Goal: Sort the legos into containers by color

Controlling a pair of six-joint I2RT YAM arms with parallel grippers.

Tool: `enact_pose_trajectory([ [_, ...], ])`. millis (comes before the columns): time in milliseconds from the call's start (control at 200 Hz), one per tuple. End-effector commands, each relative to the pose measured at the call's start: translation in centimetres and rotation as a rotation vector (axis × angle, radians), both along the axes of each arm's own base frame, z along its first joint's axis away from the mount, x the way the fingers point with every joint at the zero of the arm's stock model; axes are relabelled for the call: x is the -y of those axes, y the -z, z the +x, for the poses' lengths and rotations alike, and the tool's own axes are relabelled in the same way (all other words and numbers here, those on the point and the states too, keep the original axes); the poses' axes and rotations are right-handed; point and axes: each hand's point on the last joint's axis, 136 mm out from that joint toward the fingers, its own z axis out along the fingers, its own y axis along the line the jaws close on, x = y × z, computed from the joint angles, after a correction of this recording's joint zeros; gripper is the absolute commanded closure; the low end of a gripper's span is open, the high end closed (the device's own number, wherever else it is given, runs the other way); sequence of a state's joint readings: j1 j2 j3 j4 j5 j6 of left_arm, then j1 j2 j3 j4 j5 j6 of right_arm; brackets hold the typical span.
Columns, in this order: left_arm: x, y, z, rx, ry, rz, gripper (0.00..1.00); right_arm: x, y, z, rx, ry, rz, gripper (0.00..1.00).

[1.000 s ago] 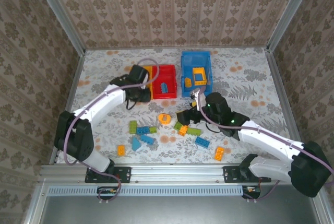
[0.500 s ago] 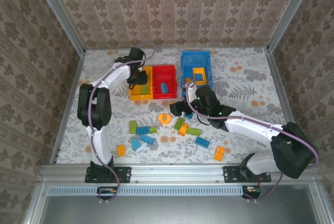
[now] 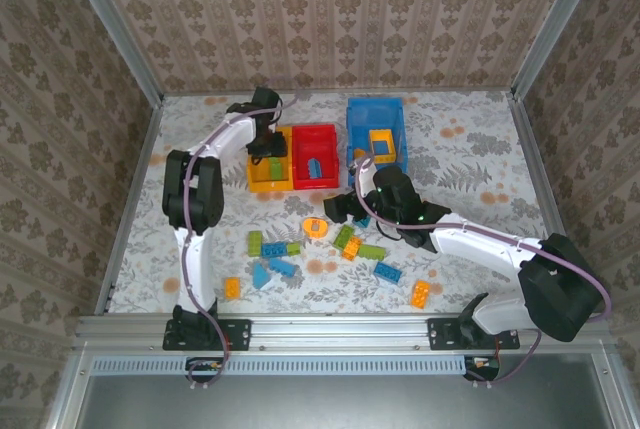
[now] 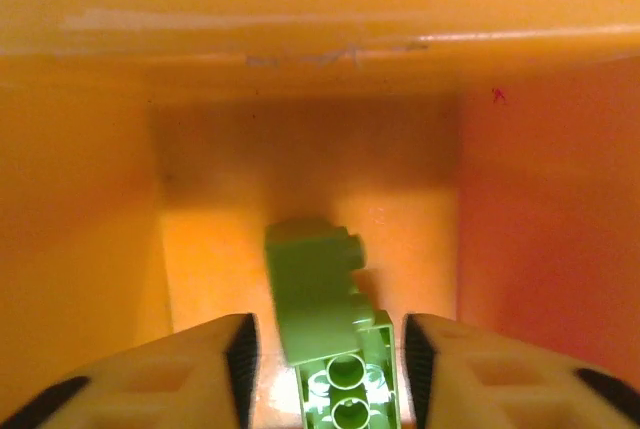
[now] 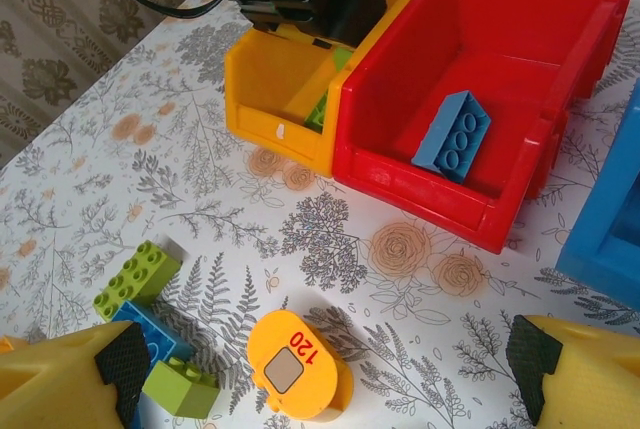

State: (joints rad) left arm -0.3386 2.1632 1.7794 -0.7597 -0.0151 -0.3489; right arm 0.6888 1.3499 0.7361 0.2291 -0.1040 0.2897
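My left gripper [image 4: 325,341], jaws parted, flanks a light green studded brick [image 4: 315,279] inside the yellow-orange plastic bin [image 4: 300,19]. My right gripper [image 5: 327,359] gapes wide.

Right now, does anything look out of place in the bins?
No brick matches its bin: a green brick lies in the yellow bin, a blue brick in the red bin, an orange brick in the blue bin.
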Motion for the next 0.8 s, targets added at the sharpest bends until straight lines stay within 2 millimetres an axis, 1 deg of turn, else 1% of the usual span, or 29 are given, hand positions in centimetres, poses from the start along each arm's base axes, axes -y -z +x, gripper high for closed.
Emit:
enact_pose_trajectory([
  [0, 0.5, -1.7, -0.2, 0.022, 0.005, -0.026, 0.47, -0.1, -0.9, -0.1, 0.039, -0.009, -0.008, 0.05],
  [140, 0.4, -4.5, -0.9, 0.072, -0.012, -0.050, 0.42, -0.1, -1.3, -0.6, 0.066, -0.031, -0.006, 0.04],
  [245, 0.2, -7.0, -2.2, 0.114, -0.041, -0.078, 0.38, -0.3, -2.5, -1.0, 0.107, -0.056, 0.024, 0.04],
  [310, -0.1, -8.0, -3.5, 0.121, -0.060, -0.097, 0.37, -1.1, -3.6, -1.5, 0.145, -0.096, 0.013, 0.04],
  [395, -0.2, -9.0, -5.5, 0.128, -0.070, -0.135, 0.35, -2.7, -4.7, -2.7, 0.196, -0.168, -0.050, 0.04],
  [415, -0.1, -8.9, -6.0, 0.123, -0.067, -0.144, 0.35, -3.1, -5.0, -3.0, 0.208, -0.180, -0.058, 0.04],
  [485, 0.1, -9.4, -7.6, 0.125, -0.057, -0.175, 0.35, -3.5, -5.0, -3.3, 0.217, -0.173, -0.070, 0.04],
  [540, 0.0, -9.7, -8.8, 0.119, -0.055, -0.182, 0.35, -2.6, -4.1, -2.7, 0.194, -0.104, -0.103, 0.05],
  [605, 0.0, -10.3, -10.3, 0.121, -0.045, -0.198, 0.36, 0.0, -2.6, -1.4, 0.152, 0.036, -0.170, 0.06],
  [650, 0.2, -10.5, -11.6, 0.120, -0.031, -0.215, 0.37, 1.5, -1.6, -1.1, 0.119, 0.091, -0.193, 0.07],
  [710, 1.1, -10.8, -13.3, 0.123, 0.007, -0.247, 0.38, 3.4, 0.0, -0.9, 0.063, 0.158, -0.222, 0.08],
  [770, 2.2, -10.9, -15.0, 0.128, 0.054, -0.291, 0.39, 5.0, 2.1, -0.8, -0.018, 0.213, -0.246, 0.10],
  [780, 3.1, -11.0, -15.7, 0.127, 0.085, -0.300, 0.39, 5.2, 2.5, -0.8, -0.034, 0.221, -0.252, 0.11],
  [795, 3.6, -11.0, -16.4, 0.129, 0.108, -0.310, 0.39, 5.6, 3.0, -0.8, -0.054, 0.234, -0.260, 0.11],
])
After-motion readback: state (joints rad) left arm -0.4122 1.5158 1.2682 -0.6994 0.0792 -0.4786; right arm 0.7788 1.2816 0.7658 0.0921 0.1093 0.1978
